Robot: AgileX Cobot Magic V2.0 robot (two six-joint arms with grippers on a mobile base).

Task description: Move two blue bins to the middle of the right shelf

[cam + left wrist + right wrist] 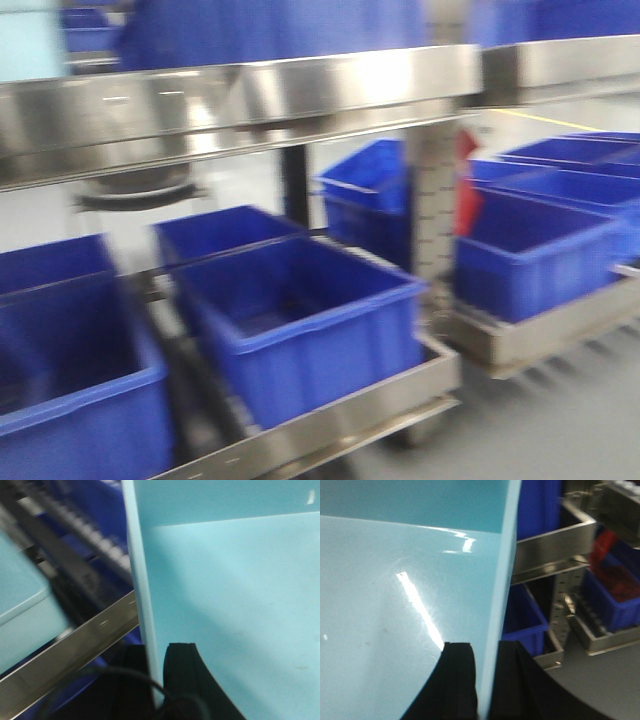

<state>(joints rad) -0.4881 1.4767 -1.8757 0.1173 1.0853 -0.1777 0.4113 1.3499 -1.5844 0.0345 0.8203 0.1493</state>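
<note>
- The left fingers [182, 675] are pinching the wall of a pale bin [225, 605]. One black finger sits on each side of its thick rim, and the smooth inside fills the right of the left wrist view.
- The right fingers [457, 680] grip a pale wall the same way, one inside and one outside, with the rim running up between them. A glossy pale floor fills the left of that view. Whether both pairs grip one pale bin cannot be told.
- The pale bin is therefore in the fingers' grip; what it rests on, if anything, is hidden.
- A pale surface [20, 615] shows at the left edge of the left wrist view, beyond a slanting steel bar [75, 645]. It is too cropped to name.
- The front view is blurred. A broad rail [240, 100] crosses its top, and below it dark bins [300, 320] sit side by side on a lower shelf level.
- The right shelf [560, 62] shows at the top right corner of the front view, past a perforated upright [435, 200]. There are dark bins above and below its rail.
- In the right wrist view, something red [615, 575] lies in a dark bin past the rim.
</note>
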